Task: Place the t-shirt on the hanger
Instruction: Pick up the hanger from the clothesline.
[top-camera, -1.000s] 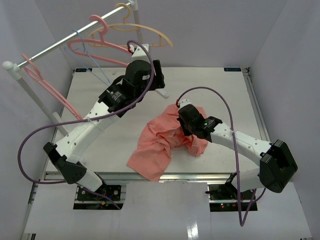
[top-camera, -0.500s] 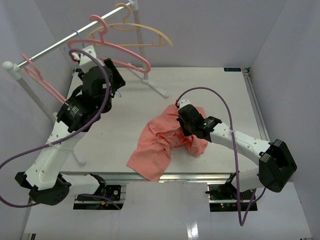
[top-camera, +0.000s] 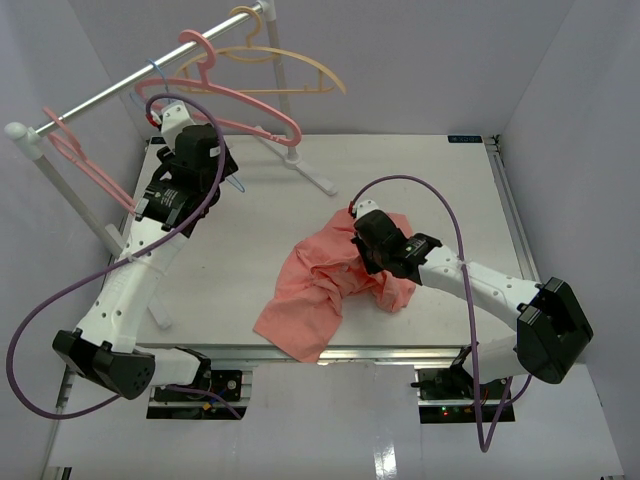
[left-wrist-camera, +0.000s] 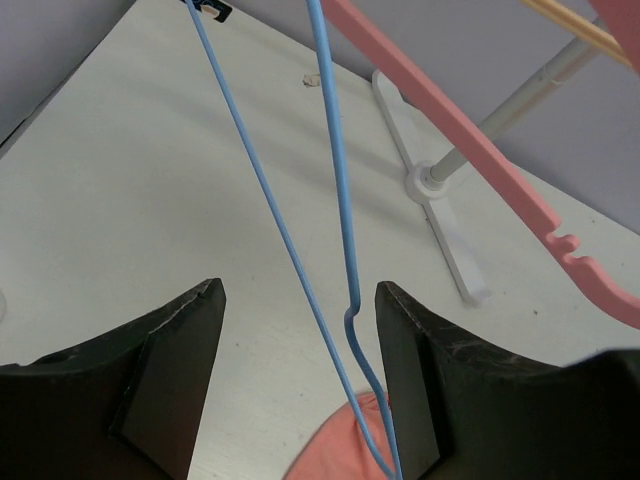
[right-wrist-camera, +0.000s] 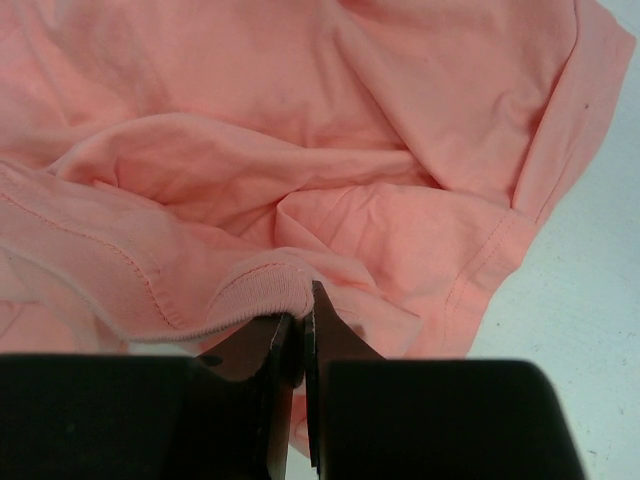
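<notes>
The left fingers stand wide apart and hold nothing. Both strands of the light-blue wire hanger run down through the gap between them, and as far as the wrist view shows they touch neither side. The step in hand looks like taking hold of that hanger. To do it well, the fingers should probably close squarely on a single strand, perhaps by the small kink in the right-hand one, since so thin a wire could slip or twist in a loose pinch. The hook then needs lifting clear of the rail without dragging the thick pink plastic hanger hanging just beside it. The right fingers are pressed together on a ribbed edge of the salmon-pink t-shirt, likely the collar. The rest of the shirt lies crumpled on the counter, well apart from the hanger. That pinch is worth holding firm, so the neck opening is easy to find.
</notes>
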